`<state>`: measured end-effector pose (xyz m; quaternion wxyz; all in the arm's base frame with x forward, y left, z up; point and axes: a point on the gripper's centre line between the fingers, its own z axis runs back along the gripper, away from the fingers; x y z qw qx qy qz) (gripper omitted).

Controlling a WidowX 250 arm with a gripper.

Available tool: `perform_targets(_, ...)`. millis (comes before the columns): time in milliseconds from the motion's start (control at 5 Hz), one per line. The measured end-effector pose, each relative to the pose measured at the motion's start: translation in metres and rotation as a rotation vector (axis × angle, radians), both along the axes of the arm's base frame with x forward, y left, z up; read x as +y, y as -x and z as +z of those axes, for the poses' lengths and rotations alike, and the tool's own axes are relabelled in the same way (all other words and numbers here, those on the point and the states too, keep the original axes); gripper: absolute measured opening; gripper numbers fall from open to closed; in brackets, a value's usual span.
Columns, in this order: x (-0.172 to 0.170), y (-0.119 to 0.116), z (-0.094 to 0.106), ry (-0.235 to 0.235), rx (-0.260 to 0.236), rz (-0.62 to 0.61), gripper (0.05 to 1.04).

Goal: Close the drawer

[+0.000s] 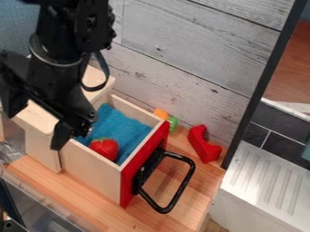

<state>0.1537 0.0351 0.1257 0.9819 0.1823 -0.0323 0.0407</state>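
Observation:
The wooden drawer [91, 171] stands pulled out of its pale wooden cabinet [42, 149], its red front panel facing the lower right. A black loop handle [181, 183] sticks out from that front. Inside the drawer a red strawberry [104, 148] rests on a blue cloth [124, 129]. At the upper left, the black gripper [34, 128] hangs over the cabinet and the drawer's rear left part, open, its two fingers wide apart. One fingertip is close to the drawer's left wall; whether it touches cannot be told.
A red toy block [203, 144] lies on the wooden counter [51, 179] right of the drawer. Orange [161, 113] and green [172, 123] pieces sit behind the drawer, by the grey plank wall. A dark upright edge and a ribbed metal surface [266, 179] stand at the right.

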Motion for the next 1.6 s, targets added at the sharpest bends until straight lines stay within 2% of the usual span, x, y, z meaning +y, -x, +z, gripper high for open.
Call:
perform_targets(200,-0.012,-0.003,0.0,-0.15,0.0,-0.225,0.999)
perform_targets(400,-0.039,-0.008,0.004,-0.166,-0.102,-0.471,0.999)
perform_targets(600,-0.061,-0.018,-0.01,-0.128,-0.078,-0.708,0.999)
perform_targets(800,-0.078,-0.027,-0.03,-0.055,0.003,-0.951,0.999)
perform_targets(1000,-0.082,-0.046,-0.046,0.086,0.046,-1.163,0.999)
perform_targets(1200,-0.088,-0.069,-0.058,0.112,0.045,-1.355,0.999)
perform_targets(1400,-0.096,-0.083,-0.073,0.115,0.038,-1.397,0.999)
perform_targets(1600,-0.11,-0.092,-0.078,0.136,0.01,-1.415,0.999)
